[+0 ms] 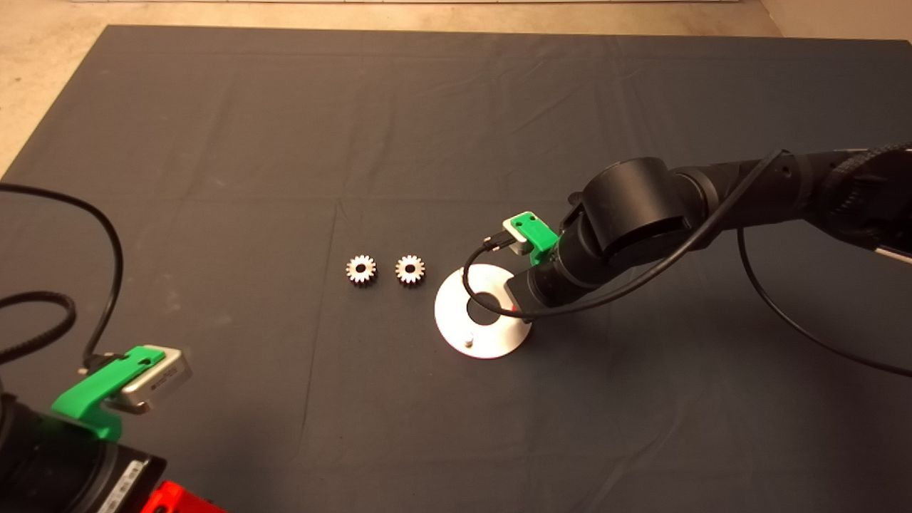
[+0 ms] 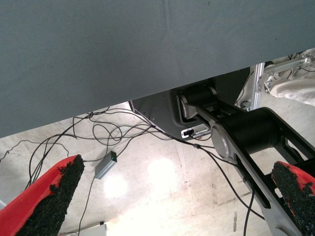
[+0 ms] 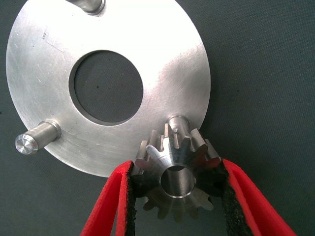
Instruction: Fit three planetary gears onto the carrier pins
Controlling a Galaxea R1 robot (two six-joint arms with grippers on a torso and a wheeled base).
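– While clamped on one of the planetary gears (image 3: 170, 162), why placed so low over the plate (image 1: 491, 342), right of centre in the head view?

– Right gripper (image 3: 177, 183), fingers closed on opposite flanks of the teeth, bore left uncovered. Held flat and face-up, probably so as to drop straight down a stud. Seen in the right wrist view just beside one of the carrier pins (image 3: 177, 123), bore not yet over it; judged a final alignment, not a seating.

– And the other two pins?

– Both bare: one at the plate's rim (image 3: 37, 139), another cut by the picture's edge (image 3: 91, 5). In the head view only the stud (image 1: 469, 343) at the plate's lower edge visible, the rest hidden under the arm.

– Why two gears lying out on the mat (image 1: 285, 142)?

– Staged for later: one (image 1: 361, 270) and its twin (image 1: 410, 269) side by side, flat, apart from each other, just left of the plate near frame centre. None installed so far, by this evidence.

– Risk at this step?

– Bore offset from the stud; likely to catch on the pin top if lowered without a small shift. Light plate, possibly nudged by a sideways push.

– Left gripper (image 2: 172, 206)?

– Parked at the head view's lower left, fingers spread wide, holding nothing; floor and cables beyond the mat's edge in its wrist view.
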